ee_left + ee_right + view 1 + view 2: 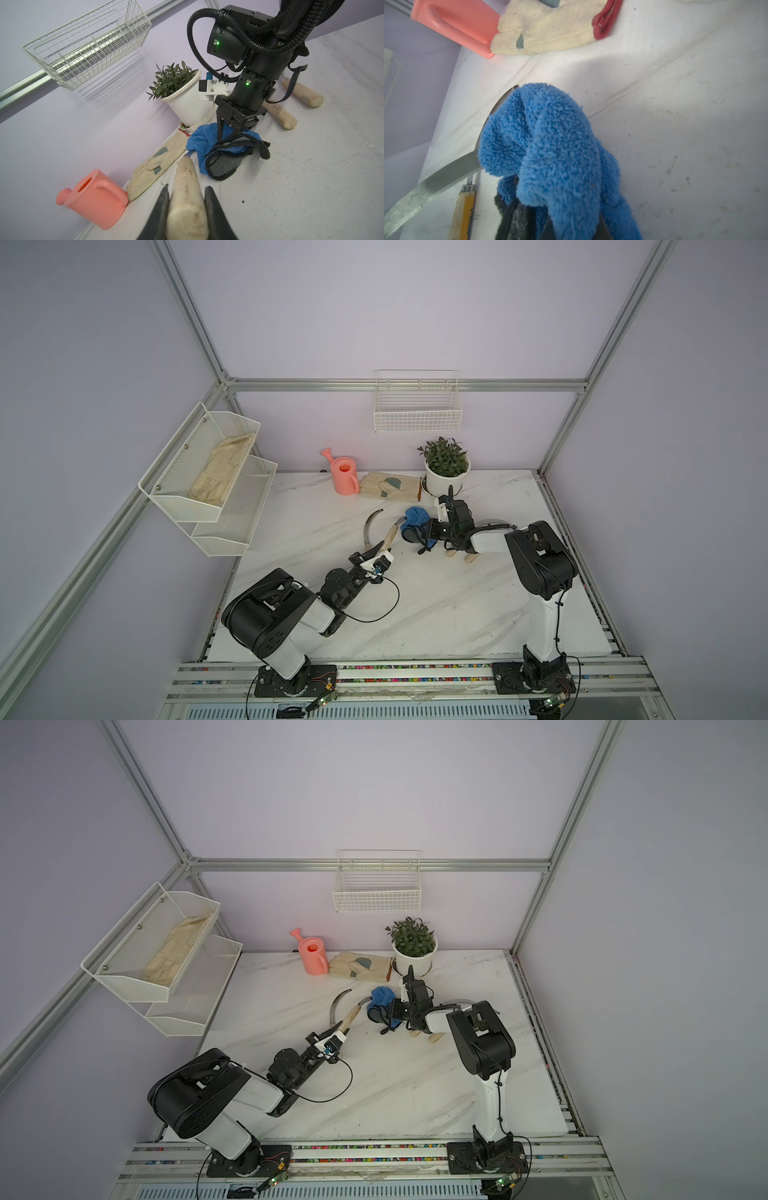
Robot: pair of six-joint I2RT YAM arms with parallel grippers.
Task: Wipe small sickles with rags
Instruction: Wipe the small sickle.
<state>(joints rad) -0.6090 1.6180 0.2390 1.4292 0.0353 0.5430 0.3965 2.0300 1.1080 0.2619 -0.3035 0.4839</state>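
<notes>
Here the left gripper squeezes the sickle, blade end toward the rag pinched tight by the right gripper.

Left claw clamped on the pale handle of a sickle, its blade running under the blue rag. Right claw pinches the rag from above on the worktop. Beyond: 2 further wooden handles, glove, pink watering can, potted plant, wire basket.

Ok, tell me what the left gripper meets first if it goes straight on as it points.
Probably the blue rag in the right gripper: the left gripper, shut on a sickle handle, points at it; depth is uncertain.
</notes>
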